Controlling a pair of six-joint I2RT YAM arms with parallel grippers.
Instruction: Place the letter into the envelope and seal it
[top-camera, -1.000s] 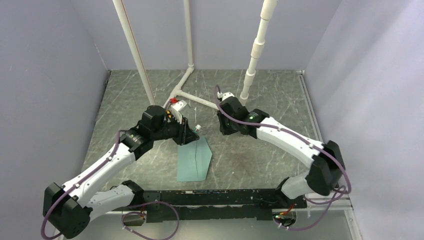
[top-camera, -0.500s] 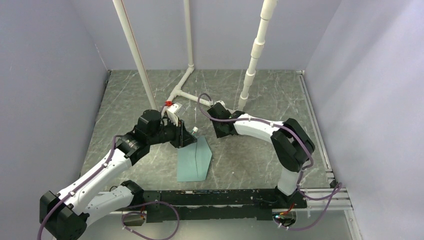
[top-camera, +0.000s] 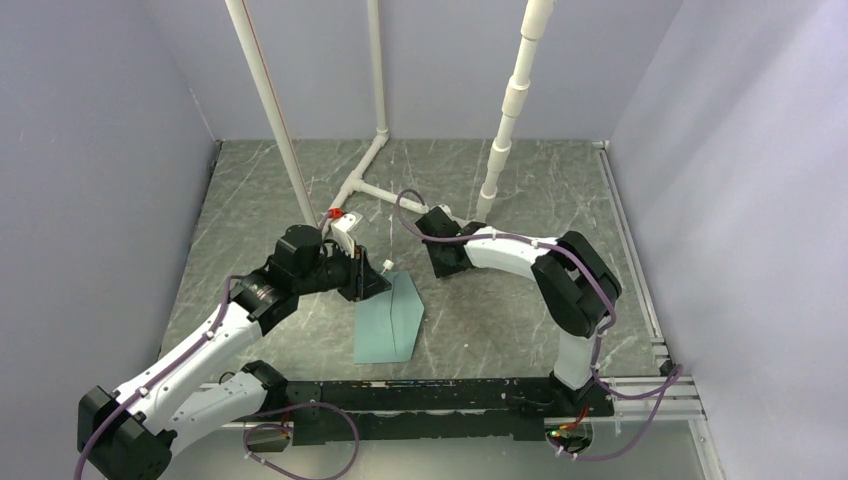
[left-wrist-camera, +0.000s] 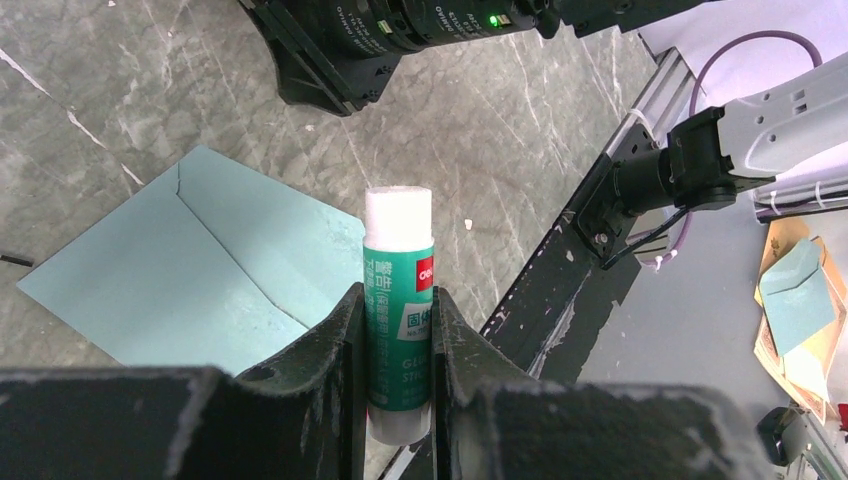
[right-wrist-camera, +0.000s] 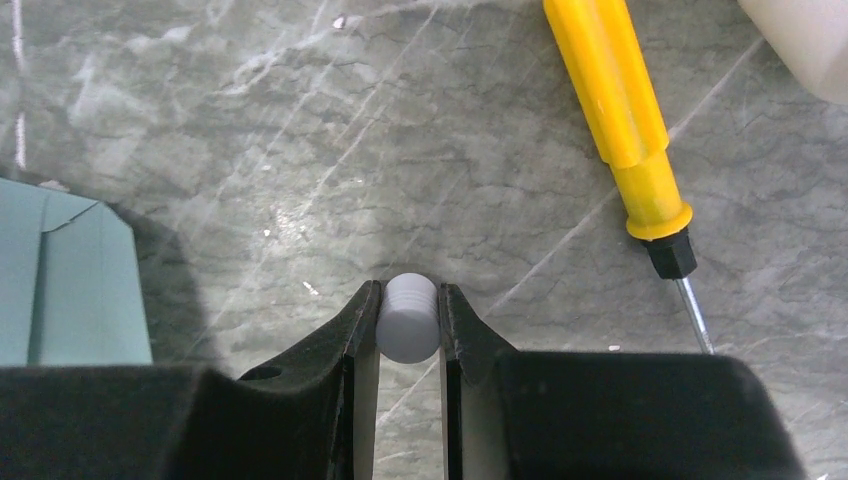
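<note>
Gripping uncapped glue stick (left-wrist-camera: 398, 240) in left end effector (left-wrist-camera: 397, 300), cap (right-wrist-camera: 407, 322) in right end effector (right-wrist-camera: 408, 298). Seeing envelope (top-camera: 385, 322) flat on counter (top-camera: 500, 320), 5 o'clock from left end effector; no letter in view. Probably light, floppy, slippery: pin along 9 o'clock edge, away from flap.

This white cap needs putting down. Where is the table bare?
Free: between the envelope and the right arm; also the far right corner past the stepped white pipe. Crowded: mid-table, where left hand, right hand, screwdriver and pipe tee meet.
</note>
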